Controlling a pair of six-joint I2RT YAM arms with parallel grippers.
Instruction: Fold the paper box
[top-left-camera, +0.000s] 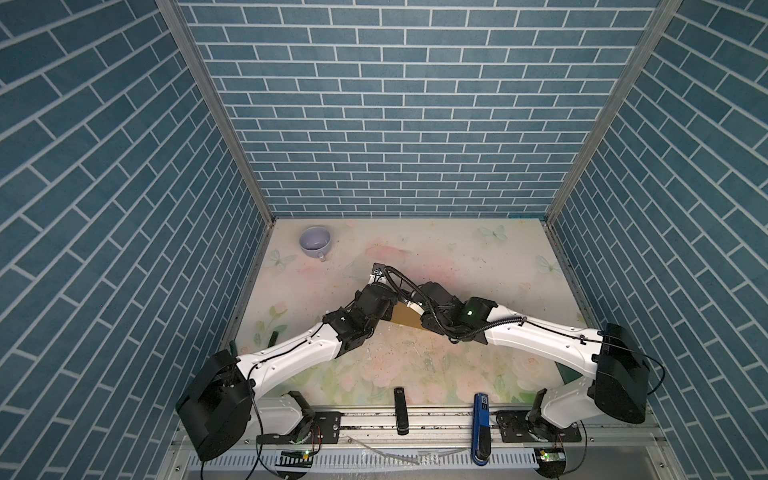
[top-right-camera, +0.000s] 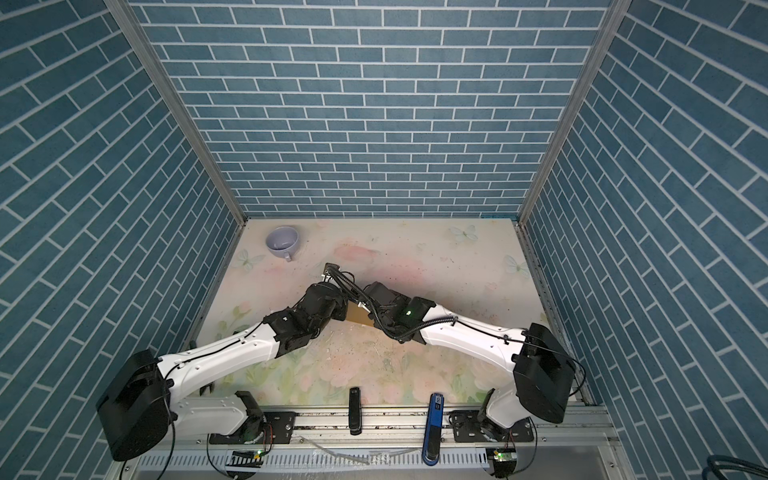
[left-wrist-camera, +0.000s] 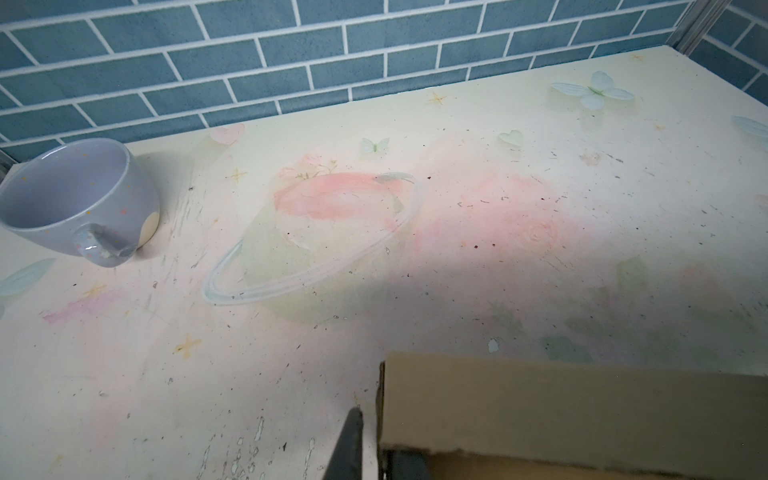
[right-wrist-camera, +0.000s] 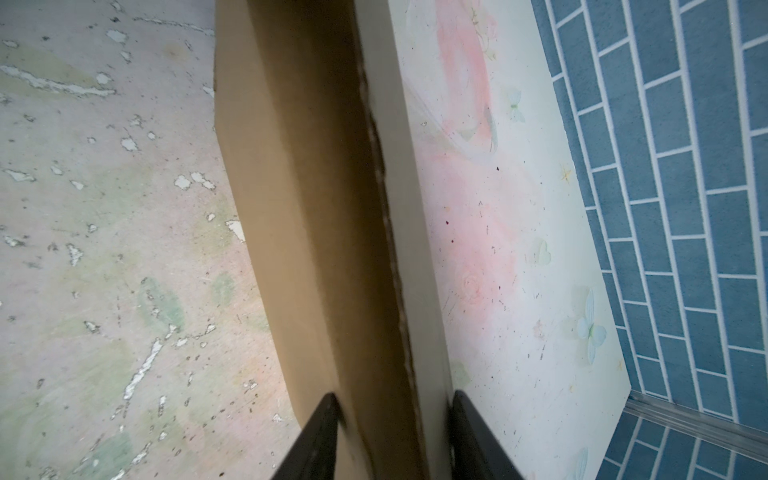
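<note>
The paper box (top-left-camera: 406, 319) is tan cardboard at mid-table, mostly hidden under the two wrists in both top views; only a wedge of it (top-right-camera: 360, 316) shows. In the left wrist view a box wall (left-wrist-camera: 582, 411) stands by my left gripper (left-wrist-camera: 376, 453). One dark finger (left-wrist-camera: 350, 440) stays a narrow strip clear of the box corner edge, and the other finger sits under the cardboard. My right gripper (right-wrist-camera: 395, 436) straddles a doubled, upright wall of the box (right-wrist-camera: 316, 208), with a finger (right-wrist-camera: 326, 436) pressed on each face.
A lilac mug (top-left-camera: 316, 243) stands at the back left, also seen in the left wrist view (left-wrist-camera: 79, 199). A black bar (top-left-camera: 400, 409) and a blue bar (top-left-camera: 482, 419) sit on the front rail. Blue brick walls close in three sides.
</note>
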